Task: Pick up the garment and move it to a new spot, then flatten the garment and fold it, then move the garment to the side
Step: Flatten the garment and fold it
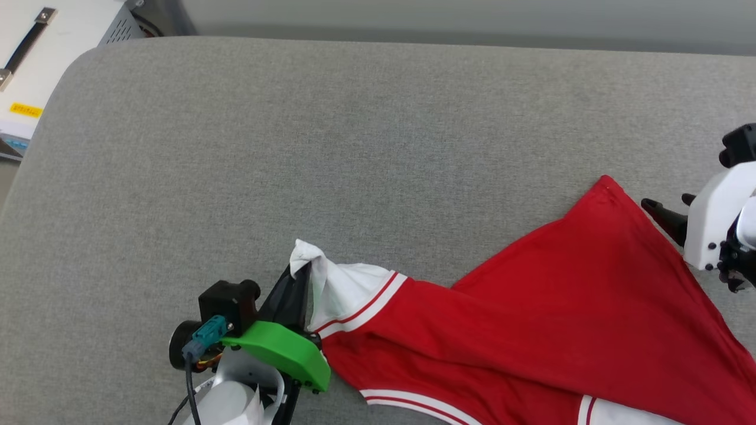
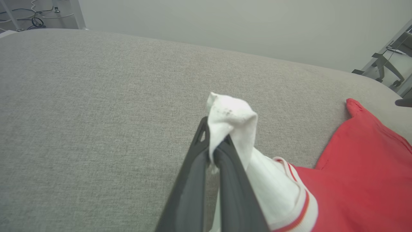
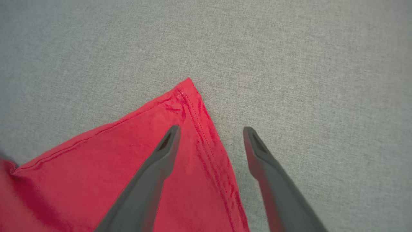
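The garment [image 1: 567,319], a red jersey with white, red-striped sleeves, lies stretched across the lower right of the grey fabric surface [image 1: 354,147]. My left gripper [image 1: 302,276] is shut on the bunched end of one white sleeve [image 2: 231,112], which sticks out past its fingertips [image 2: 206,141]. The garment's red body [image 2: 363,167] trails off to the right. My right gripper [image 1: 667,203] stands open at the garment's pointed red corner [image 3: 188,87]. In the right wrist view that gripper [image 3: 210,129] has one finger over the red cloth and the other over bare grey surface, with nothing held.
A white equipment case [image 1: 35,65] with a black handle stands past the surface's rounded far left corner. The far edge of the surface runs along the top of the head view. Furniture legs [image 2: 386,61] stand beyond the far right edge.
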Tool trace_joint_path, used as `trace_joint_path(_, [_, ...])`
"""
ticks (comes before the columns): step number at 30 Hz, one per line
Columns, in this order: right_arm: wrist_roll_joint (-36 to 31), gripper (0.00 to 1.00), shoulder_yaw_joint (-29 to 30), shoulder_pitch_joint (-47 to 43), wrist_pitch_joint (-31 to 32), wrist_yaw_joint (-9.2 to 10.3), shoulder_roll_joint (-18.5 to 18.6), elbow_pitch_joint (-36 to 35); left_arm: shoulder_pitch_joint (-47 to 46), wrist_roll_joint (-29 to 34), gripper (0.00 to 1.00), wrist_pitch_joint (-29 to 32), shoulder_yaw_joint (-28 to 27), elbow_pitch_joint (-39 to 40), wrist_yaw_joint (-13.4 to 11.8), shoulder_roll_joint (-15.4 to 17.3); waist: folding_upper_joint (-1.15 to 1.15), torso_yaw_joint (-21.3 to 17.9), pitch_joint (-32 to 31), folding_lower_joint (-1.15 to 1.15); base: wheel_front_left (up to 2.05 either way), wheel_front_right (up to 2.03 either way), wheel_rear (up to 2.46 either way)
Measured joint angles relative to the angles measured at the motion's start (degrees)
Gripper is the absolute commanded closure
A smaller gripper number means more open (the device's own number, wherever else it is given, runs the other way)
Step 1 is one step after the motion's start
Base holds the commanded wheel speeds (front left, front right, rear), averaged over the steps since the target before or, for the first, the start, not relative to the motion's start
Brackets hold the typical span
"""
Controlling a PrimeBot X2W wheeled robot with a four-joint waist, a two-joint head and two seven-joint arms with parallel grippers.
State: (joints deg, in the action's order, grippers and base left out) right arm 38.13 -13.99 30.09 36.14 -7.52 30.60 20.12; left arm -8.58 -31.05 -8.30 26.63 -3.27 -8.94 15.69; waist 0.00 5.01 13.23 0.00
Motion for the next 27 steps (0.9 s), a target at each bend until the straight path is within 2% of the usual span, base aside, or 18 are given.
trace_joint_path(7, [1.7,0.0,-7.6,7.5,1.4,0.0,1.7,6.1,-2.9,0.3,1.0,-1.3,1.1,-1.3,1.2,-1.7,0.0,3.0,3.9,0.0,0.0,0.0,0.0])
trace_joint_path(16, [6.8,0.0,-13.5,10.2,3.3,0.03,3.0,13.5,-4.0,0.3,1.0,-2.4,1.8,-3.2,1.7,-2.9,0.0,5.9,7.3,0.0,0.0,0.0,0.0])
trace_joint_path(17, [7.7,0.55,-13.9,10.6,4.1,0.03,3.2,13.8,-4.0,0.3,1.0,-2.6,1.8,-3.5,1.7,-2.9,0.0,6.1,7.5,0.0,0.0,0.0,0.0])
trace_joint_path(18, [8.6,1.0,-14.2,11.0,4.8,0.04,3.3,14.1,-4.0,0.3,1.0,-2.8,1.8,-3.7,1.7,-2.9,0.0,6.2,7.6,0.0,0.0,0.0,0.0])
trace_joint_path(23, [10.9,1.0,-16.3,11.7,5.5,0.1,3.4,14.7,-4.0,0.2,1.0,-2.8,1.7,-4.6,2.1,-2.9,0.0,6.0,6.7,0.0,0.0,0.0,0.0])
trace_joint_path(27, [12.1,1.0,-16.8,11.7,2.4,0.08,2.7,15.8,-4.0,-0.4,1.0,-3.3,1.0,-5.3,2.1,-2.8,0.0,5.5,4.9,0.0,0.0,0.0,0.0])
